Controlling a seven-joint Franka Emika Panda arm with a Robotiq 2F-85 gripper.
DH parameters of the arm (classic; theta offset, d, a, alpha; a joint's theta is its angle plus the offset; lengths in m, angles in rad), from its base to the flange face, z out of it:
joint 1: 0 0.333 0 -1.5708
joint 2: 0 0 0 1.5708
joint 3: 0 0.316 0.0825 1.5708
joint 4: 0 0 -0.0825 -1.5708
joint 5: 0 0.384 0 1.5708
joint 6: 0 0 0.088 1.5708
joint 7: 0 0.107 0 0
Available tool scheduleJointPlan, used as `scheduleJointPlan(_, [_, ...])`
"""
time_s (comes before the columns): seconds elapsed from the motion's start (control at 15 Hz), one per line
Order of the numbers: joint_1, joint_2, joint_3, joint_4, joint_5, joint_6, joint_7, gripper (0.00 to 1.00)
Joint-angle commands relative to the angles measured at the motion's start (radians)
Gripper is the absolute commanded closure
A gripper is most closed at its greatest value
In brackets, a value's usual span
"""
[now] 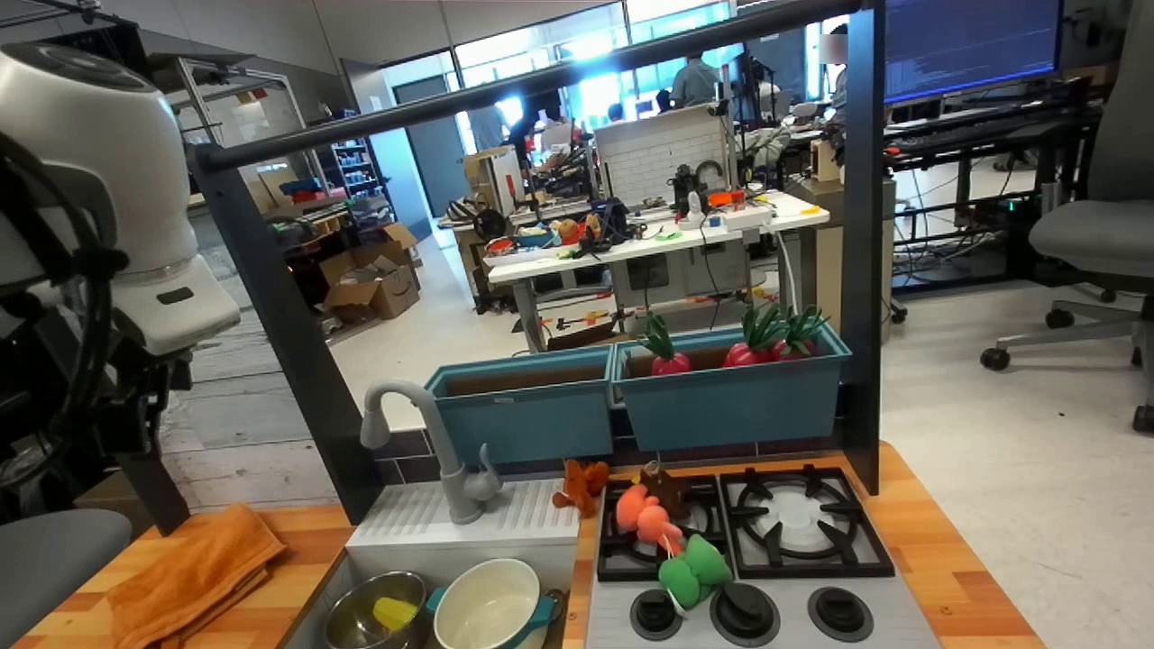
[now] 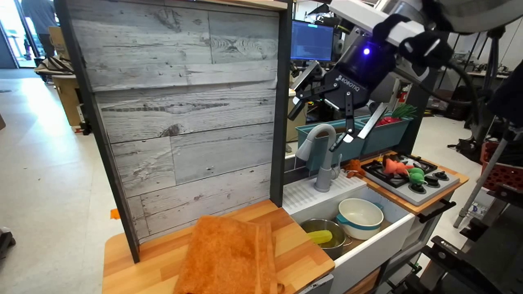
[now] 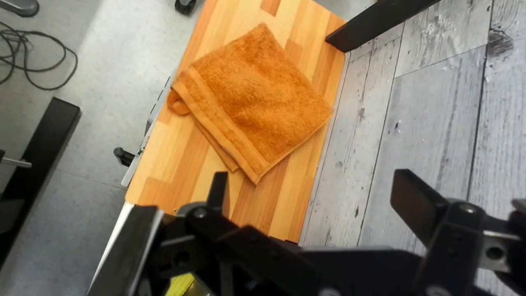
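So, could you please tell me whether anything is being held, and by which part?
Nothing is held: the jaws stand open with nothing between them, and the orange towel lies on the wooden counter, apart from them.

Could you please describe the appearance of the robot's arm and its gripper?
The arm has a smooth, rounded white shell, with a thick black cable beside it. The gripper is mostly black, marked with white ROBOTIQ lettering; a small blue-violet light glows above that. Its two jointed black fingers carry flat, silvery plates.
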Motion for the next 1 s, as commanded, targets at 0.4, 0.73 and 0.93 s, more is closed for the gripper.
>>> scheduleJointPlan(0.4, [0.066,-0.136,-0.084,0.008,0.254,-0.411,-0.290,0.00])
scheduleJointPlan(0.73, [0.078,-0.189,-0.134,0.049,0.339,-0.746,-0.529,0.00])
scheduleJointPlan(0.93, [0.201,-0.223,-0.266,0.053,0.408,-0.756,-0.562,0.00])
